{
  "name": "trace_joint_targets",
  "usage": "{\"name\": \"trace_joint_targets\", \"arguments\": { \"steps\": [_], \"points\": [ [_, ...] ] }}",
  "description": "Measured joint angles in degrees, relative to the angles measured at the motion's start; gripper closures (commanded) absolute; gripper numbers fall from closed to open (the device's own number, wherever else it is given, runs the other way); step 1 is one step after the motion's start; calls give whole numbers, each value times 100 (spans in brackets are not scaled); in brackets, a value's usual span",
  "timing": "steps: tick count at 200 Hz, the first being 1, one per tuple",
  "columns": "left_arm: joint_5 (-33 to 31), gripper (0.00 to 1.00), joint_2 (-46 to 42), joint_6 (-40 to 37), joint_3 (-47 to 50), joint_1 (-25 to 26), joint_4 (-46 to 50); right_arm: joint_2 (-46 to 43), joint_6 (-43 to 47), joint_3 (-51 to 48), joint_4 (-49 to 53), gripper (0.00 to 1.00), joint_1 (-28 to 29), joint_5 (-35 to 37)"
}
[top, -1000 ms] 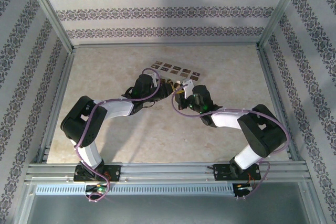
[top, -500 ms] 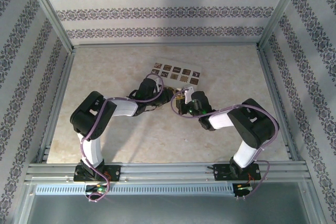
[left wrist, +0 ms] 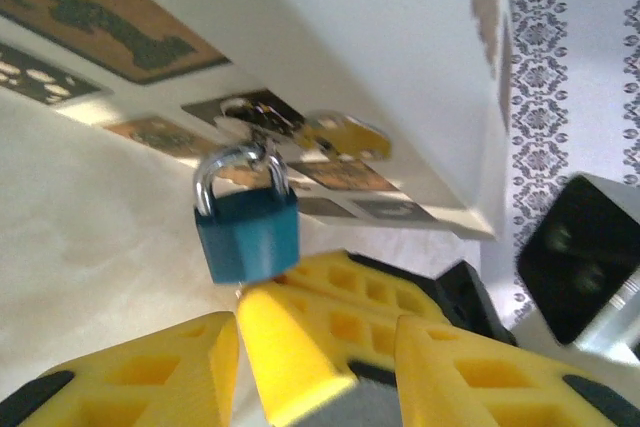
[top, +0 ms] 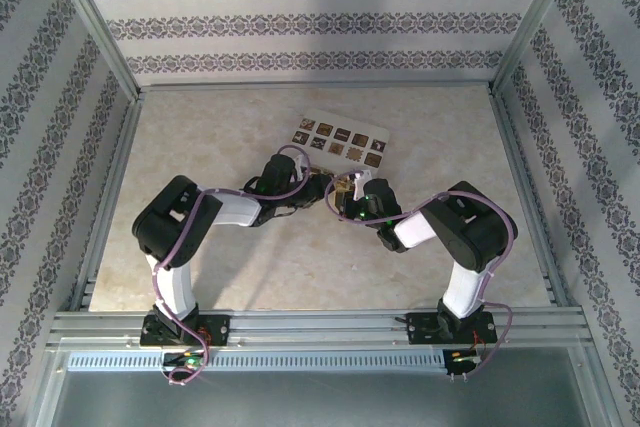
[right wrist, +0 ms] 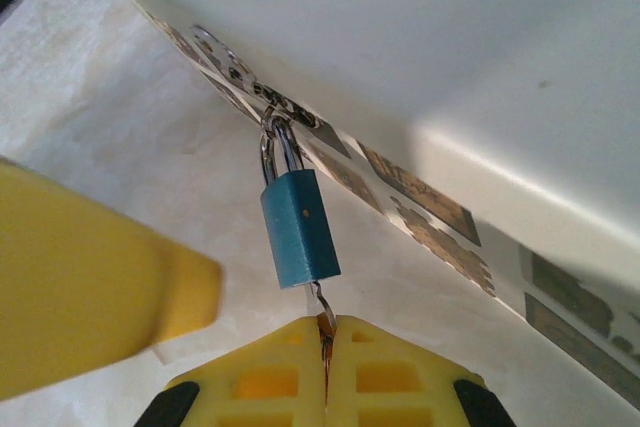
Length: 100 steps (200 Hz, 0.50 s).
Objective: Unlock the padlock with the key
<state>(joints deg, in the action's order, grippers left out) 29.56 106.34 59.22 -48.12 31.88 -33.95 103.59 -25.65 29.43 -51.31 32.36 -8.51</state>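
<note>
The small blue padlock point(right wrist: 298, 227) hangs by its silvery shackle point(right wrist: 277, 150) from a metal hasp on the cream box point(right wrist: 420, 57). From the padlock's underside a thin metal key point(right wrist: 321, 299) runs down into my right gripper point(right wrist: 325, 325), which is shut on it. In the left wrist view the padlock point(left wrist: 247, 232) hangs just above my left gripper point(left wrist: 318, 347), which is open, with the right gripper's yellow fingers point(left wrist: 290, 347) reaching in between its own. From above, both grippers point(top: 318, 190) point(top: 347, 197) meet at the box's point(top: 340, 139) near side.
The cream box carries dark patterned tiles point(top: 344, 134) on its face. The beige tabletop point(top: 220, 137) is fenced by metal rails point(top: 120, 187) and patterned walls. One left finger point(right wrist: 90, 287) stands close to the left of the padlock.
Both arms have folded their elbows inward and the grippers have shifted slightly nearer. More of the box's tiled face shows now than a second ago.
</note>
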Motion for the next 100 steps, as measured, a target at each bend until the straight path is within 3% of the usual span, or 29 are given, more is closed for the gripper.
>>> {"name": "trace_joint_targets", "arguments": {
  "steps": [62,100],
  "points": [
    [-144,51,-1351,-7,927,-581,-195,-138,-533,-74,-35,100,0,-74],
    [-157,51,-1550,22,1150,-769,-310,-190,-1123,-68,24,100,0,-199]
  ]
}}
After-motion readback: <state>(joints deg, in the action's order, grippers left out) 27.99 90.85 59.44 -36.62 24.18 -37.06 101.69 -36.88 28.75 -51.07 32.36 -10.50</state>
